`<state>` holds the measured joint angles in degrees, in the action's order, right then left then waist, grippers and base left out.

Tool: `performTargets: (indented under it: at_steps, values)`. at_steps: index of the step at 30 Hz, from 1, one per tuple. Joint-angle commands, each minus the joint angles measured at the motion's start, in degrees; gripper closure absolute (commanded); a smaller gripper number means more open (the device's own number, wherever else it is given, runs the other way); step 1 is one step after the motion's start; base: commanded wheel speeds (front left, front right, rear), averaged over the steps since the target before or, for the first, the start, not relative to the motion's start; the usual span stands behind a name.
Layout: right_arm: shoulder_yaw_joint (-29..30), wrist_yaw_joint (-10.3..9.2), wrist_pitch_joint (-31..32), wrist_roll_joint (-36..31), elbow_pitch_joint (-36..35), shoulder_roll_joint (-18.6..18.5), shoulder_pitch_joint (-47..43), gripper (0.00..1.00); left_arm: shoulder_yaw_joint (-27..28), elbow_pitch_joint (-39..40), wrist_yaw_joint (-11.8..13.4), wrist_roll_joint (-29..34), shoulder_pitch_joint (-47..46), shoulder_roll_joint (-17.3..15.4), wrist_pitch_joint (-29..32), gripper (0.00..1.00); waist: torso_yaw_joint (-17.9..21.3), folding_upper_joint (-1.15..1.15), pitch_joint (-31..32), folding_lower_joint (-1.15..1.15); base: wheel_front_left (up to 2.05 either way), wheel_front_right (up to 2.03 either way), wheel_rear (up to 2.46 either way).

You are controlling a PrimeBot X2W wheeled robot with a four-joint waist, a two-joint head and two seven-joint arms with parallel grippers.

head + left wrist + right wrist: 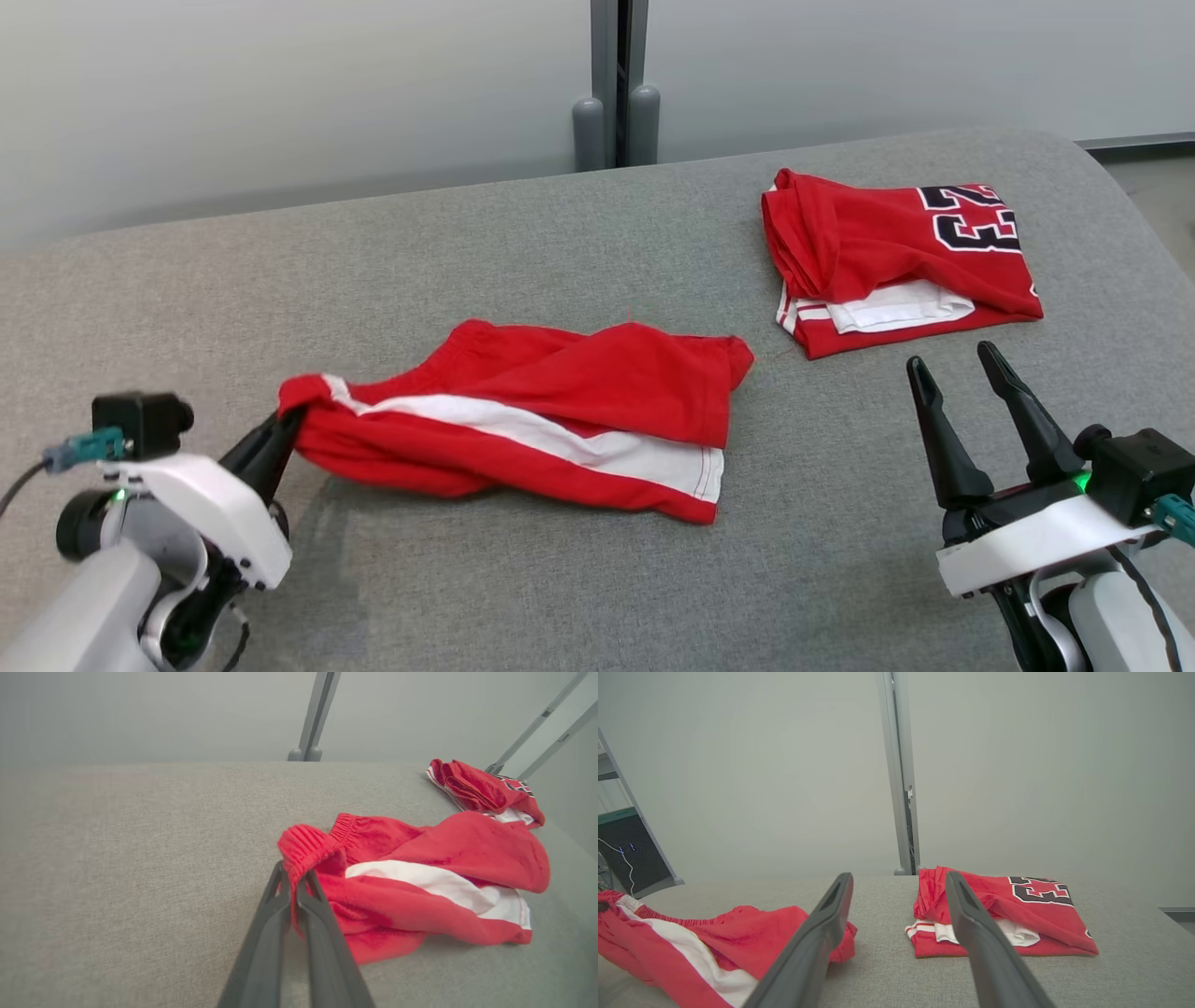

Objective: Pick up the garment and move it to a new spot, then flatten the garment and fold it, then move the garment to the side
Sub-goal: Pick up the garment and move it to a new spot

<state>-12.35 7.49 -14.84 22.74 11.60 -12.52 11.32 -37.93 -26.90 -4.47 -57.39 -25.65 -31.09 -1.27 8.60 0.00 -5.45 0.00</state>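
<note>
Because the left gripper point(292, 879) sits nearest, clamped tight on the ribbed waistband corner of the red shorts point(560, 411), that hold matters first. Across the near edge, the right gripper point(954, 362) hovers over the grey cloth-covered table point(467, 252), its fingers spread wide with nothing between them. The shorts lie crumpled mid-table, white stripe up, one end raised a little at the pinch. Thin, limp knit like this should weigh little, sag and slide easily. A second hold on the opposite waistband corner would likely spread it, though that corner seems buried under a fold. Farther back on the right, a folded red jersey point(896, 252) rests apart.
</note>
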Motion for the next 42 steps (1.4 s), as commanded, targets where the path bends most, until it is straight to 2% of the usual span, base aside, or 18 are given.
performTargets:
  at_steps: [1,6,7,9,10,15,21,26,31,32,33,36,39,42]
  values:
    - [-0.1,0.03,-0.3,0.1,0.0,-0.5,-0.2,0.00,0.4,-1.2,0.3,-0.3,1.1,0.4,-1.1,1.00,-0.2,0.00,0.2,0.00,0.00,0.00,0.00]
    - [-0.3,0.03,-0.3,0.2,0.4,-1.2,-0.3,0.00,-0.4,-6.9,0.2,0.5,3.3,1.7,-4.0,1.00,-1.0,0.00,0.6,0.00,0.00,0.00,0.00]
    - [-0.4,0.03,-0.3,0.2,0.5,-1.2,-0.2,0.00,-0.6,-7.6,0.0,0.6,3.2,2.1,-4.4,0.95,-1.2,0.00,0.7,0.00,0.00,0.00,0.00]
    - [-0.7,0.03,-0.3,0.4,0.7,-1.3,-0.1,0.00,-0.9,-9.0,-0.5,0.8,3.1,2.7,-5.1,0.19,-1.6,0.00,1.0,0.00,0.00,0.00,0.00]
    - [-0.8,0.03,-0.3,0.4,0.8,-1.3,-0.1,0.00,-1.0,-9.6,-0.6,0.6,3.0,3.1,-5.3,0.02,-1.8,0.00,1.0,0.00,0.00,0.00,0.00]
    - [-1.0,0.03,-0.3,0.5,1.0,-1.0,-0.4,0.00,-1.6,-10.3,-1.1,1.5,2.3,2.9,-6.3,0.00,-2.7,0.00,1.5,0.00,0.00,0.00,0.00]
    - [-0.2,0.03,-0.3,0.6,0.8,-1.4,-1.2,0.00,-0.9,-6.4,0.7,3.6,1.1,0.5,-9.0,0.00,-4.0,0.00,1.8,0.00,0.00,0.00,0.00]
    - [-0.4,0.03,-0.3,0.8,0.2,-1.1,-0.9,0.00,0.9,0.4,4.7,5.8,1.9,-1.6,-12.0,0.00,-4.9,0.00,2.0,0.00,0.00,0.00,0.00]
    - [-0.1,0.03,-0.3,1.0,-0.1,0.0,-1.8,0.00,4.4,8.7,9.8,8.0,6.2,-2.4,-13.7,0.00,-5.3,0.00,2.2,0.00,0.00,0.00,0.00]
    - [0.1,0.03,-0.3,1.0,-0.2,0.2,-2.1,0.00,5.4,10.5,10.8,8.5,7.5,-2.1,-13.8,0.00,-5.4,0.00,2.2,0.00,0.00,0.00,0.00]
    - [0.1,0.03,-0.3,1.0,-0.2,0.2,-2.1,0.00,5.4,10.5,10.8,8.5,7.5,-2.1,-13.8,0.00,-5.4,0.00,2.2,0.00,0.00,0.00,0.00]
    - [0.6,0.03,-0.3,1.0,-0.6,0.9,-3.0,0.00,9.5,16.5,13.9,11.5,11.7,-0.9,-14.0,0.00,-5.6,0.00,2.1,0.00,0.00,0.00,0.00]
    - [1.2,0.03,-0.3,0.7,-1.0,1.6,-3.8,0.00,14.5,21.9,15.9,15.6,16.9,1.7,-13.9,0.00,-5.6,0.00,2.2,0.00,0.00,0.00,0.00]
    - [1.8,0.03,-0.3,0.5,-1.5,1.9,-5.0,0.00,18.8,25.6,16.5,19.2,22.4,4.8,-13.9,0.00,-5.5,0.00,2.5,0.00,0.00,0.00,0.00]
